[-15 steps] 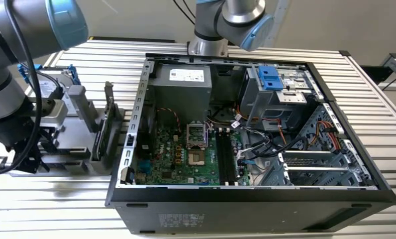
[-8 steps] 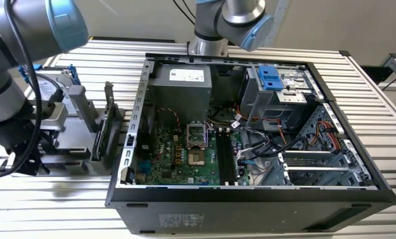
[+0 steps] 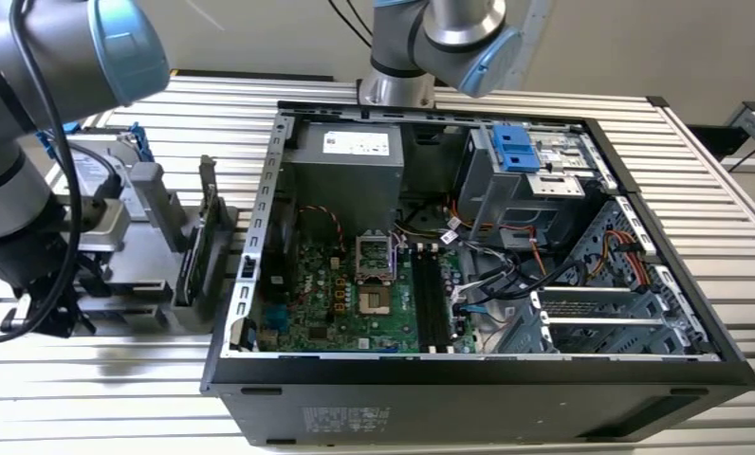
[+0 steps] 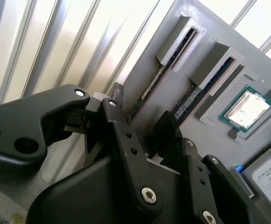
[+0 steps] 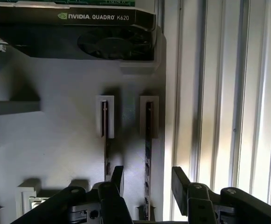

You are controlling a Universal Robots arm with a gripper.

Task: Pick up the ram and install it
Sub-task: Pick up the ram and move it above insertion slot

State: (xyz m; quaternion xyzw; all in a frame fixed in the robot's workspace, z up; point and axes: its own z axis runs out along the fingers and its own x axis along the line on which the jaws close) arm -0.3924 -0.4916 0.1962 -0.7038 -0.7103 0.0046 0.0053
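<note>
Fingers (image 5: 179,181) of the gripper (image 5: 149,180) are wide apart, one on each side of the ram (image 5: 148,140), which sits at the edge of the gray holder (image 5: 56,149).

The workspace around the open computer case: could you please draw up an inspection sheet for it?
Surface: slatted metal table, carrying the open computer case and a grey parts holder.
Job's things: ram on edge in a holder slot; a second stick beside it.
Clutter: graphics card, processor on the holder.
Gripper: jaws open, straddling the ram, apart from it.
Cables: loose bundles inside the case.
Surroundings: plain wall.
</note>
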